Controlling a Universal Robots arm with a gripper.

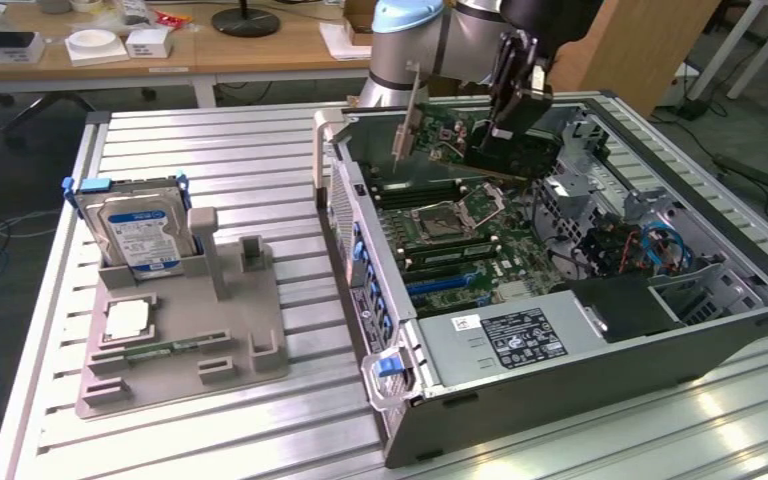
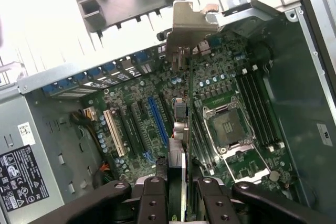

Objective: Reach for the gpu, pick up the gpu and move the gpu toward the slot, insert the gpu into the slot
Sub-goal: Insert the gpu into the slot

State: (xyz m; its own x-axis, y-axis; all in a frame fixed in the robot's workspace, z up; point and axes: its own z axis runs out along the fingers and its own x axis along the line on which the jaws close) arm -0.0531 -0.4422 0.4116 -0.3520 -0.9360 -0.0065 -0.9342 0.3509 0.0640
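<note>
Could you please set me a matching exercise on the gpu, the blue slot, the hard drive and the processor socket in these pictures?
1. gpu
2. slot
3. hard drive
4. processor socket

A. stands upright in the grey holder, outside the case
B. square and silvery, inside the case
C. held by the gripper above the open case
D. long blue strip, empty

Pairs: 1-C, 2-D, 3-A, 4-B.
</note>
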